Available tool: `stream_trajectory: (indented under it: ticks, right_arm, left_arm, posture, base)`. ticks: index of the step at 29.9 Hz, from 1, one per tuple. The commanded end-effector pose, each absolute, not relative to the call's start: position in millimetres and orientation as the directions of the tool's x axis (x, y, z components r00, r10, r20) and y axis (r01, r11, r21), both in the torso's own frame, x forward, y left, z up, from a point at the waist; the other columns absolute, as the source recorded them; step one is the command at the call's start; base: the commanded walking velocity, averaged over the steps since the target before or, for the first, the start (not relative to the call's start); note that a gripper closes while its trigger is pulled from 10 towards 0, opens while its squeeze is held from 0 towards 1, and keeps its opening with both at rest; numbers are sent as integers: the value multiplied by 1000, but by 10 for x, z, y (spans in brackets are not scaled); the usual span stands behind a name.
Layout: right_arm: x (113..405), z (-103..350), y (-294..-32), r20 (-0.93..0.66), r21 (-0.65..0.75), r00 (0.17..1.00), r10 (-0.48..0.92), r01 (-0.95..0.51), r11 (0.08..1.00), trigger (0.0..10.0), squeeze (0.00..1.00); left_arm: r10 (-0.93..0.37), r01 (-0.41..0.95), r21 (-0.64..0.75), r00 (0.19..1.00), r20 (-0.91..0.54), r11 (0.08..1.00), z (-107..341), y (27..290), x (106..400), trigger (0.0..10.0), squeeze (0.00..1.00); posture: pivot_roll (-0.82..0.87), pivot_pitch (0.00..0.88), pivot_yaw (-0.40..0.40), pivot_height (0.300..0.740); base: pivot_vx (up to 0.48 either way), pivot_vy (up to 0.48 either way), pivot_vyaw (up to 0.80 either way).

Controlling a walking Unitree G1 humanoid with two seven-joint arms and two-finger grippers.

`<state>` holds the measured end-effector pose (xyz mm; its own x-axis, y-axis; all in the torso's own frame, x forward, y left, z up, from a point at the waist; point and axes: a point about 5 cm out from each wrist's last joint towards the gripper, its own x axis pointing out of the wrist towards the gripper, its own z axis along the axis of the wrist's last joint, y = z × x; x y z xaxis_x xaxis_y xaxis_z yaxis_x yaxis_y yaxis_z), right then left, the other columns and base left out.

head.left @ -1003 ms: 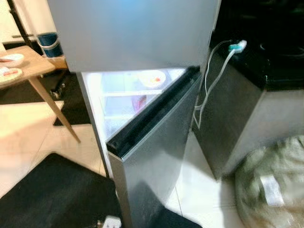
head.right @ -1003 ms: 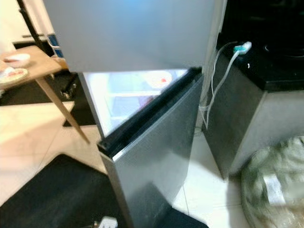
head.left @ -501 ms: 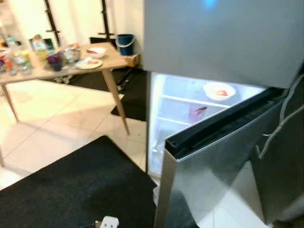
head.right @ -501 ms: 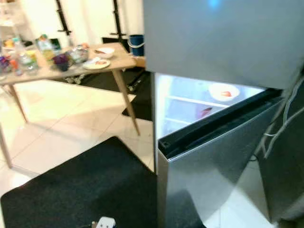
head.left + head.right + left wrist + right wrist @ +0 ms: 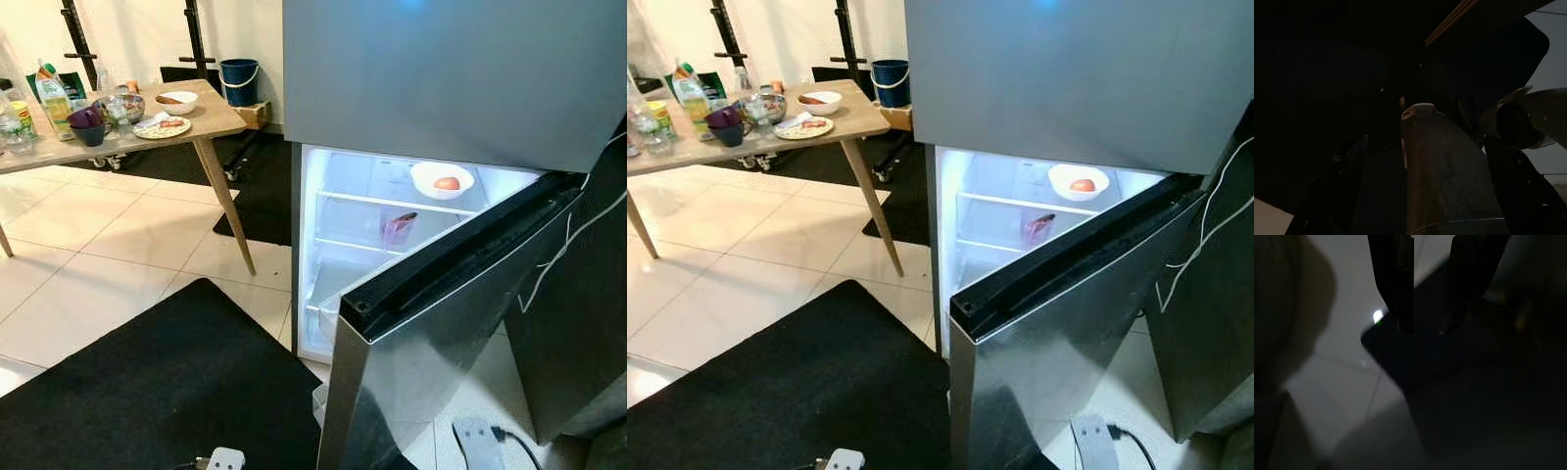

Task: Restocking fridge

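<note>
Silver fridge [image 5: 441, 69], lower door [image 5: 441, 343] ajar, interior lit; white bowl [image 5: 441, 179] on top shelf. Right hand [image 5: 1422, 330] narrowly parted; left hand's [image 5: 1420, 196] state cannot be told.

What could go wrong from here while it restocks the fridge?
The fridge door stands only partly open, so an arm reaching for the shelf could knock its edge. The white bowl with a red item sits on that shelf; anything pushed in carelessly might shove it. A white cable hangs beside the fridge, a possible snag while walking.
</note>
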<state>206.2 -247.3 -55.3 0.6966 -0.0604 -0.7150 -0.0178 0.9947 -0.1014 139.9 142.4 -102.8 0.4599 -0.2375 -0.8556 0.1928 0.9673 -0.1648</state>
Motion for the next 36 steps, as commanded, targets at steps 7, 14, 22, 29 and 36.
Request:
stream_trajectory:
  ticks: [7,14,22,29,36]
  right_arm:
    - [2444,-272,-2380,-572,-37,817,74,-116,993,10000,0]
    - [2696,-52,-2175,-449,41,853,264,-275,960,10000,0]
    - [2918,214,-1817,-310,79,790,530,-534,842,10000,0]
    - [3105,480,-1392,-185,72,701,689,-689,721,10000,0]
    - [3642,1157,-985,-19,-69,829,559,-558,827,10000,0]
  left_arm:
    - [-233,195,-162,436,-869,967,-1052,1445,1335,10000,0]
    - [-234,200,-161,432,-871,966,-1056,1453,1320,10000,0]
    - [-236,203,-162,426,-873,966,-1064,1451,1295,10000,0]
    - [-234,200,-162,423,-875,966,-1070,1455,1275,10000,0]
    - [-220,187,-152,432,-875,970,-1062,1501,1298,10000,0]
  posture:
    - [-71,0,-10,740]
    - [-76,12,-8,740]
    - [-69,23,-13,740]
    - [-57,25,-18,740]
    - [-30,17,-20,740]
  base:
    - [0,0,0]
    - [0,0,0]
    - [0,0,0]
    - [0,0,0]
    - [0,0,0]
